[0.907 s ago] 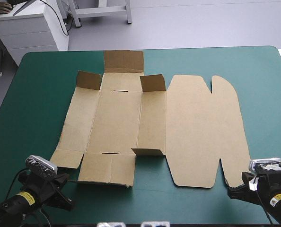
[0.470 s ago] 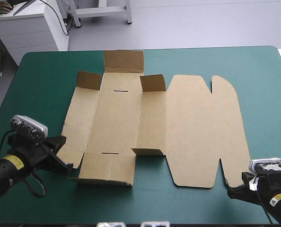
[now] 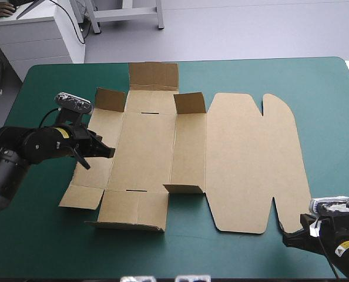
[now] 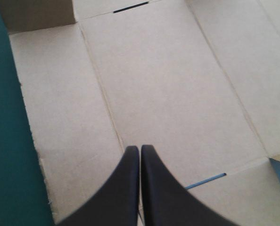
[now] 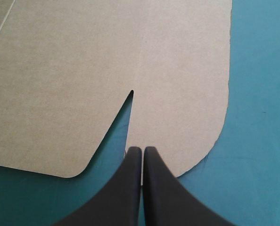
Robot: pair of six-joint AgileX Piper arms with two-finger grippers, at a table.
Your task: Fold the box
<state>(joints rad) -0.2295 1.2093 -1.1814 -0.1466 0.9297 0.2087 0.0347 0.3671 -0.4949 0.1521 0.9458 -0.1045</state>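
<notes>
Both pinched: left gripper [image 4: 140, 149] over the box [image 3: 245, 158], right gripper [image 5: 142, 150] beside.

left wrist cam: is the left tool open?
No, the left tool has its two black fingers meeting in one pointed arch over the box.

Flat box [image 3: 245, 158] covers middle of table; wide right panel lies low, nothing stands on it; bare teal-green cover [image 3: 333, 117] gives free passage along right side, near edge and left side; upright flaps [image 3: 190, 103] block far end of box; small flap [image 3: 183, 188] raised at near end; left gripper [image 3: 107, 151], fingers together, sits over left panel; right gripper [image 3: 287, 238], fingers together, at near right corner of box.
</notes>
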